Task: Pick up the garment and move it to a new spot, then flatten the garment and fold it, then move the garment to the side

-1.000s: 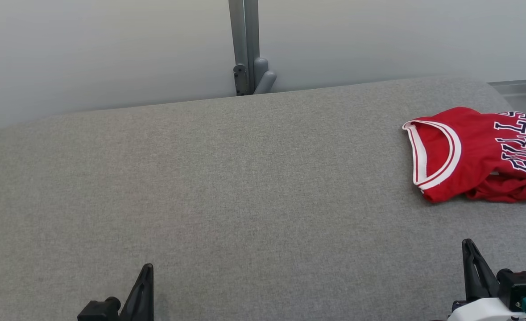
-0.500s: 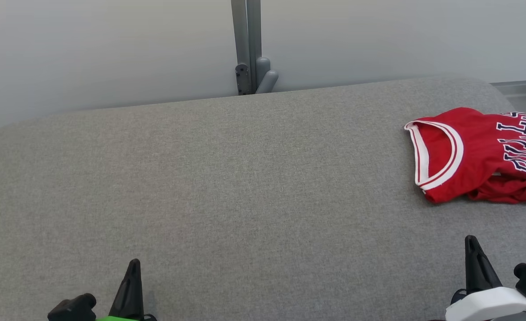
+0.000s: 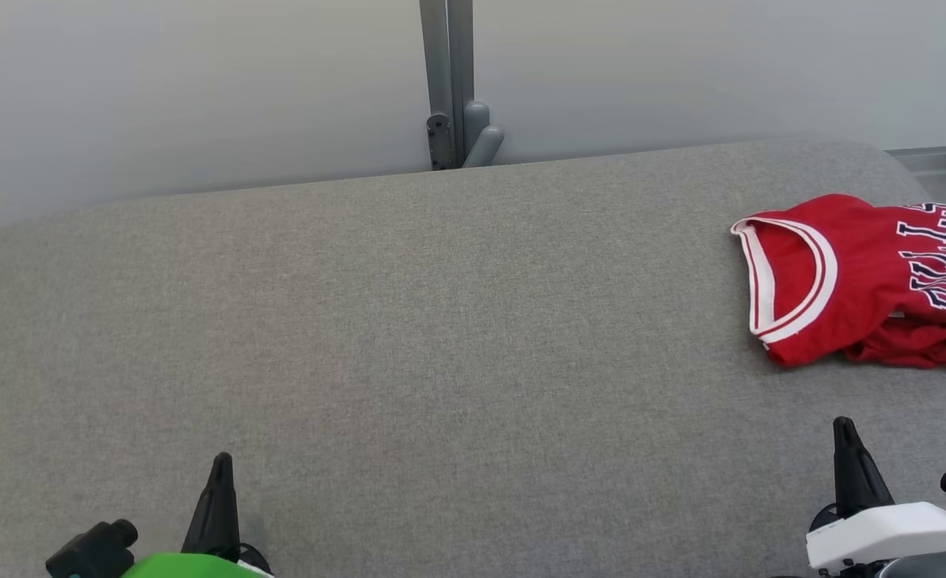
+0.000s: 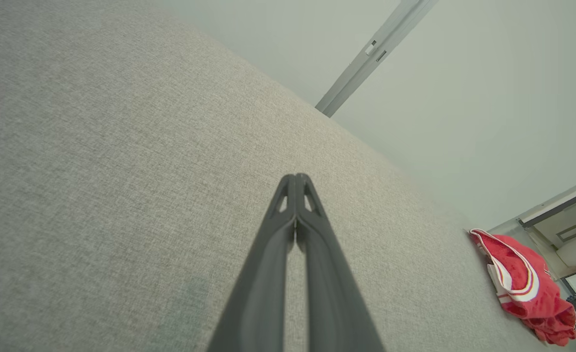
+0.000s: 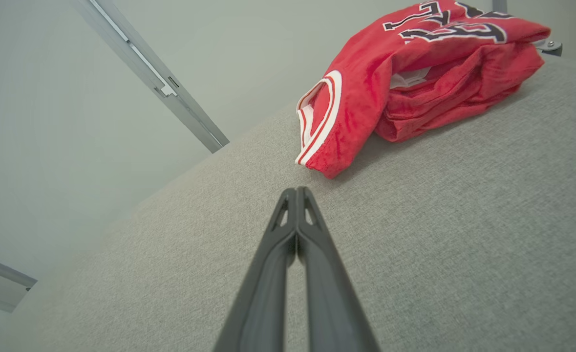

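A folded red jersey (image 3: pixel 858 277) with white trim and dark lettering lies at the far right of the grey padded table (image 3: pixel 440 337); it also appears at the lower right of the left wrist view as the jersey (image 4: pixel 522 283) and at the top of the right wrist view as the jersey (image 5: pixel 405 83). My left gripper (image 3: pixel 220 466) sits at the lower left, shut and empty (image 4: pixel 296 182). My right gripper (image 3: pixel 843 429) is at the lower right, shut and empty (image 5: pixel 296 194), a short way in front of the jersey and apart from it.
A grey metal post (image 3: pixel 448 80) with a bracket stands behind the table's far edge against a pale wall. The table's right end curves off just past the jersey. A wide stretch of bare grey fabric lies between the two grippers.
My left gripper has drawn to the left and a little up the view; my right gripper has shifted slightly up. The jersey lies as before.
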{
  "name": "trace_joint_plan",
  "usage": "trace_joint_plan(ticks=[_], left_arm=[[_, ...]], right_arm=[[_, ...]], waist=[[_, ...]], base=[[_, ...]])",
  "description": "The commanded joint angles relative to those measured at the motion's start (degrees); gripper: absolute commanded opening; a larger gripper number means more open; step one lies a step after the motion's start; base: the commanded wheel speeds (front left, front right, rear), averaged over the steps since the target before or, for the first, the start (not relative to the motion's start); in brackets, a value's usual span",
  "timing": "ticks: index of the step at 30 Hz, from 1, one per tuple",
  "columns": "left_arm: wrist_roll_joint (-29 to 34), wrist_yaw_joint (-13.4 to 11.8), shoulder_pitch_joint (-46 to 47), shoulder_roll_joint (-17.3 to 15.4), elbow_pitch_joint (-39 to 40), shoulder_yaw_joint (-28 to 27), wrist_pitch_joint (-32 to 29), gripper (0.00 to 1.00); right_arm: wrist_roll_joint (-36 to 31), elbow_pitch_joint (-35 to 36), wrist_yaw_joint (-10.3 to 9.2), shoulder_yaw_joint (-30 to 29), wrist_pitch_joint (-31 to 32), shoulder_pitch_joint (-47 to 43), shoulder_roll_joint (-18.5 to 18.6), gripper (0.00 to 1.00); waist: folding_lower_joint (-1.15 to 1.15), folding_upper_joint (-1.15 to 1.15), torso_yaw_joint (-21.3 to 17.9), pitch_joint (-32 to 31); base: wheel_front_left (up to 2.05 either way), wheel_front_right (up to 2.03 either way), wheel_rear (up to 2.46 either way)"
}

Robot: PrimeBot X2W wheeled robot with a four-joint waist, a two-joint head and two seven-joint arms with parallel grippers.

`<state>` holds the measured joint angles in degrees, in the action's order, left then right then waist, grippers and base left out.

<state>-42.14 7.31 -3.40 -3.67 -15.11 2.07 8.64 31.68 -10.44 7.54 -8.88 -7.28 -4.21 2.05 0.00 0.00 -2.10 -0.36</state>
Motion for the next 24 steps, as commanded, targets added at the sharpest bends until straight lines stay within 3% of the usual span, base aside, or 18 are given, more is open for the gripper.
trace_joint_plan(ticks=[1, 24], left_arm=[[-2.3, 0.1, 1.8, -0.7, 1.0, -0.3, -0.3, 0.00], [-18.7, 0.1, 3.6, -1.1, 2.0, -1.8, -4.2, 0.00]], right_arm=[[2.6, 0.7, -0.02, 0.1, 0.5, 1.6, 0.4, 0.00], [21.2, 0.3, -0.04, 0.9, 4.7, 3.7, 0.6, 0.00]], waist=[[0.00, 0.00, 0.0, 0.0], [0.00, 0.00, 0.5, 0.1]], base=[[0.00, 0.00, 0.00], [0.00, 0.00, 0.00]])
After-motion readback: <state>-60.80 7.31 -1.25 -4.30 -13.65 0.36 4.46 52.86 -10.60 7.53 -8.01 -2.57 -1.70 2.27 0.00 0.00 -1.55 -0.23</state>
